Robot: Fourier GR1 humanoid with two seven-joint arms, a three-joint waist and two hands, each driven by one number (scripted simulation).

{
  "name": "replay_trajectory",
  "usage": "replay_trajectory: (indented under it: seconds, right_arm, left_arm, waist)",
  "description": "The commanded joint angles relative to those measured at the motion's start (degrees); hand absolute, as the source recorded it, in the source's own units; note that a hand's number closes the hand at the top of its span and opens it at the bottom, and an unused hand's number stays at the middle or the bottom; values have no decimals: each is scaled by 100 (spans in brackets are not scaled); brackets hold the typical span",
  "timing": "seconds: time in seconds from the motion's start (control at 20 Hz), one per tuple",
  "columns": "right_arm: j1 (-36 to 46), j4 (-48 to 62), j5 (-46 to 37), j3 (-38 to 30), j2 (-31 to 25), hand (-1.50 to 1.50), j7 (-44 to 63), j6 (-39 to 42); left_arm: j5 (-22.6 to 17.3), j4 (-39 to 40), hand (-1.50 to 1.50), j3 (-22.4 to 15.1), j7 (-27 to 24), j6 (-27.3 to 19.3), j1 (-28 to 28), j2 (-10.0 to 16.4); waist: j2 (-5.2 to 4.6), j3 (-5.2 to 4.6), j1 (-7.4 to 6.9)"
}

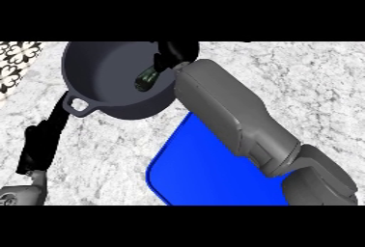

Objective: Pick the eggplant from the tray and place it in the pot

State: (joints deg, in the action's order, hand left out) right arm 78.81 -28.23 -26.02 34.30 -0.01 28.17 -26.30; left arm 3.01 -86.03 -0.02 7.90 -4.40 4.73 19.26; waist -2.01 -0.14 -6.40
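A dark grey pot (107, 72) with a loop handle (78, 105) stands at the upper left of the counter. The small dark eggplant (146, 78) hangs tilted inside the pot, close to its right wall. My right hand (175, 53) is over the pot's right rim, its fingers curled down onto the eggplant's upper end. Its grey forearm (228, 116) runs in from the lower right and hides part of the rim. The blue tray (206, 173) lies at the lower middle with nothing showing on its visible part. My left hand (41, 140) rests open at the left edge, fingers up.
A black-and-white patterned surface (14, 62) borders the counter at the upper left. Speckled grey countertop (314, 82) stretches to the right of the forearm and between the pot and the tray.
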Motion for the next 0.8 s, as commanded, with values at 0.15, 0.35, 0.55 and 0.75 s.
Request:
replay_trajectory:
  seconds: [0.15,0.35,0.55,0.75]
  right_arm:
    - [-89,252,802,-224,1,-150,-728,-138]
    - [-127,391,1017,-393,1,-150,-1310,-556]
    - [-255,-233,1592,-975,1,-150,-2049,-1450]
    - [-370,-568,2337,-1384,1,-150,-2548,-1614]
  left_arm:
    - [82,-25,0,-40,146,35,223,31]
    - [93,-54,0,-117,107,-5,125,-113]
    - [13,40,0,22,-112,91,120,-9]
    - [-52,192,0,174,-126,165,23,99]
  waist:
    - [-23,3,-159]
    - [-24,7,-115]
    - [-27,16,-88]
    - [23,12,12]
